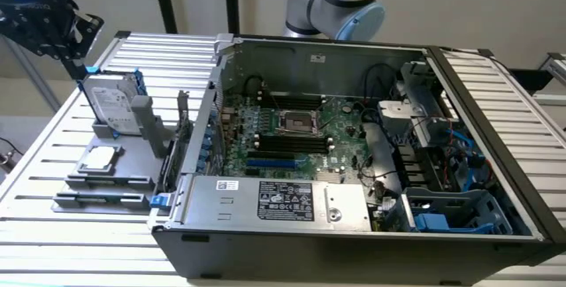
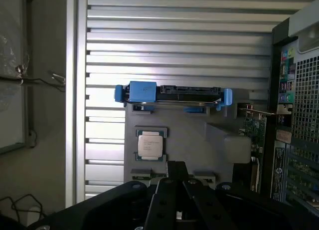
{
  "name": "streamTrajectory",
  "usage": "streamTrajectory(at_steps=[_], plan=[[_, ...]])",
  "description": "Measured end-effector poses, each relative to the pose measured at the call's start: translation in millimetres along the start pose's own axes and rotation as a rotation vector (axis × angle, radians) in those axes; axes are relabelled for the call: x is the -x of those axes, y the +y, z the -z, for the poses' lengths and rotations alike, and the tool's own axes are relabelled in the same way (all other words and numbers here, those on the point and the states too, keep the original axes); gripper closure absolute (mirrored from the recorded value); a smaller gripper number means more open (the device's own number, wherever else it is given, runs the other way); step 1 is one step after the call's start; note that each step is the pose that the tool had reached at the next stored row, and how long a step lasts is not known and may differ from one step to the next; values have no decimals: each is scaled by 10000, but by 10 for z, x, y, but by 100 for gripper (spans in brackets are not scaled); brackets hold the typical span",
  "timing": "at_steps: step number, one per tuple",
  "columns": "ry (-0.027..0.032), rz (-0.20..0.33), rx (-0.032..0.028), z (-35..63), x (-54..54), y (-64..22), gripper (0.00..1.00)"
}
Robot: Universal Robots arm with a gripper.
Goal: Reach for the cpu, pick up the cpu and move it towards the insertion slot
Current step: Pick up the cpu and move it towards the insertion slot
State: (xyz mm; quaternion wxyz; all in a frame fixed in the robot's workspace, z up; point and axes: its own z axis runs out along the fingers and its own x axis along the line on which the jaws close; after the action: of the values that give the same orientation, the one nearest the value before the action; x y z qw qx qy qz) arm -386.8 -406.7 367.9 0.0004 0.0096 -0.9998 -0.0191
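The cpu [image 1: 99, 158] lies flat in a grey holder on the slatted table, at the exterior view's left of the open computer case. Its silver-grey top faces up. In the wrist view the cpu [image 2: 149, 144] sits a short way beyond my fingertips. My gripper [image 1: 62, 32] hangs high above the grey holder on the exterior view's left, still clear of the chip. Seen from the wrist, my gripper [image 2: 176, 166] has its black fingers pressed together with nothing between them. The insertion slot [image 1: 296, 122] is the silvery square socket on the motherboard inside the case.
An upright silver hard drive [image 1: 113, 101] in a blue frame stands just behind the cpu, with a grey post [image 1: 148, 124] beside it. The computer case wall [image 1: 199, 141] rises between the holder and the motherboard. Black memory slots [image 1: 292, 142] flank the socket.
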Motion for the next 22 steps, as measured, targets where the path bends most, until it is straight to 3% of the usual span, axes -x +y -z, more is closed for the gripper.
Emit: streamTrajectory(at_steps=[4,15,20,22], plan=[[3,-1,-2,1,-9,0,89],[0,0,-21,-69,-315,4,89],[0,1,-25,-73,-327,3,88],[1,0,-26,-73,-328,4,76]])
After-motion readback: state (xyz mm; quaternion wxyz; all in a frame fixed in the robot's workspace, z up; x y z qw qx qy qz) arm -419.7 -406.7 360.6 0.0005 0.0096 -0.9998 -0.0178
